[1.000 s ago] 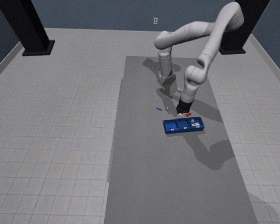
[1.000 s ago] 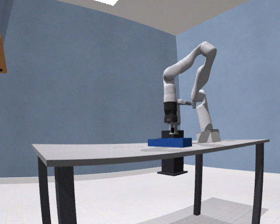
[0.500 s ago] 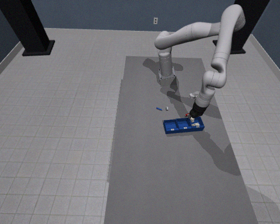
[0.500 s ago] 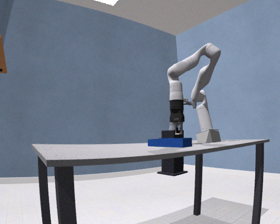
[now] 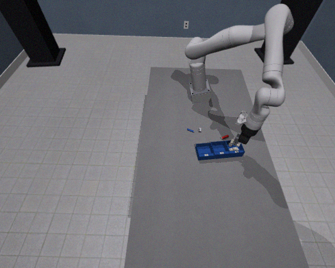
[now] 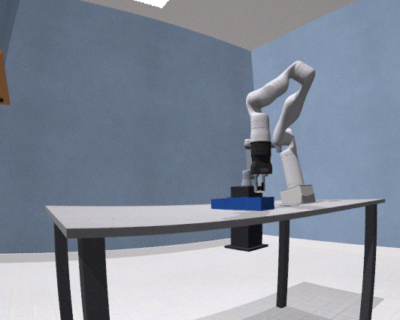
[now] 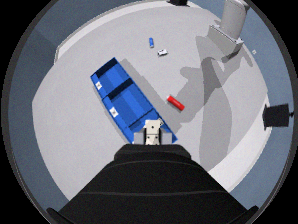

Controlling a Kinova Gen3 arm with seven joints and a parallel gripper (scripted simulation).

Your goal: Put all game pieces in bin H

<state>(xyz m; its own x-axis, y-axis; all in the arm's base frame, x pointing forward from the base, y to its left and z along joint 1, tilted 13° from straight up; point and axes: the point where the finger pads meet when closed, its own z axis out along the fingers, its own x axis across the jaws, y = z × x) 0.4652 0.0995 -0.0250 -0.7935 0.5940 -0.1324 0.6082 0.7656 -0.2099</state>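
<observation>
My gripper [image 5: 234, 143] is shut on a small white game piece with dark dots [image 7: 153, 127]. It hangs just above the right end compartment of the blue row of bins [image 5: 220, 150], close over its rim. The side view shows the fingers [image 6: 260, 188] a little above the bins [image 6: 243, 203]. Something white [image 5: 234, 148] seems to lie inside that right compartment; I cannot tell what it is. The bin labels are too small to read. A small white piece [image 5: 199, 129] lies on the table behind the left end of the bins, and also shows in the wrist view [image 7: 161, 51].
A red cylinder [image 5: 224, 137] lies just behind the bins, near my gripper. A blue stick [image 5: 190, 129] lies beside the small white piece. The arm's base [image 5: 199, 89] stands at the back of the table.
</observation>
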